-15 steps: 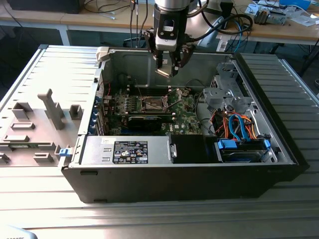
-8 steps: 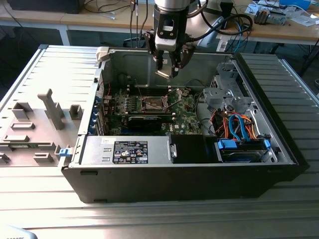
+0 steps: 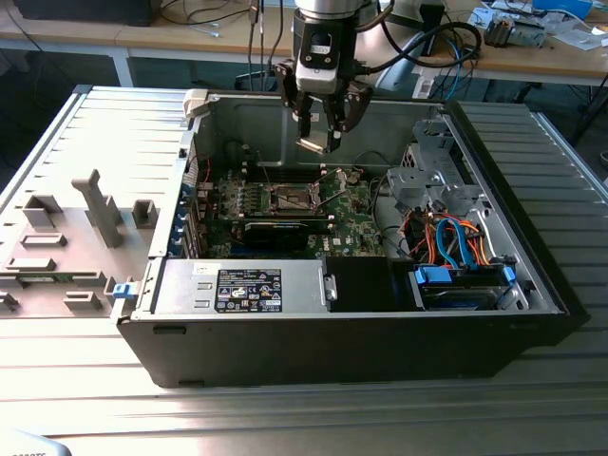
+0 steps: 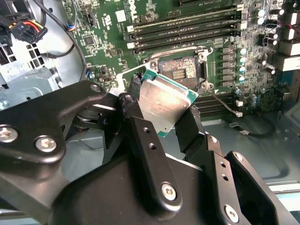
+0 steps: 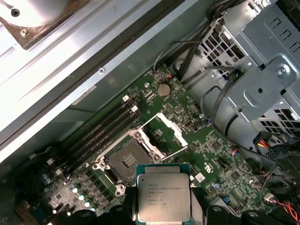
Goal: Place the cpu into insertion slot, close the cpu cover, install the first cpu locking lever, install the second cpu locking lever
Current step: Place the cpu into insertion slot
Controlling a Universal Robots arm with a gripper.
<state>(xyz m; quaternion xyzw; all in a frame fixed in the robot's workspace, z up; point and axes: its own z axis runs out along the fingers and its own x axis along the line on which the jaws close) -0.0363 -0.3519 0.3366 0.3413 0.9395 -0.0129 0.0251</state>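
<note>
The gripper (image 3: 318,142) hangs over the open computer case (image 3: 380,351). Its fingers (image 4: 149,140) are clamped on opposite edges of the cpu (image 4: 166,101), holding it clear above the motherboard (image 3: 351,204). The chip looks light, thin and stiff. Its smooth metal lid is likely slippery and its underside fragile, so the edges seem the right hold. In the exterior view the insertion slot (image 3: 290,198) lies at about 7 o'clock from it, with the cpu cover (image 5: 167,132) swung open. The case rests on a ribbed grey counter (image 3: 285,418), and another counter with cables (image 3: 532,57) stands at 12 o'clock.

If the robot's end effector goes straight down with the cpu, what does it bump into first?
Likely the slot or the board beside it. The end effector, shut on the cpu, hangs above them; depth is unclear.
</note>
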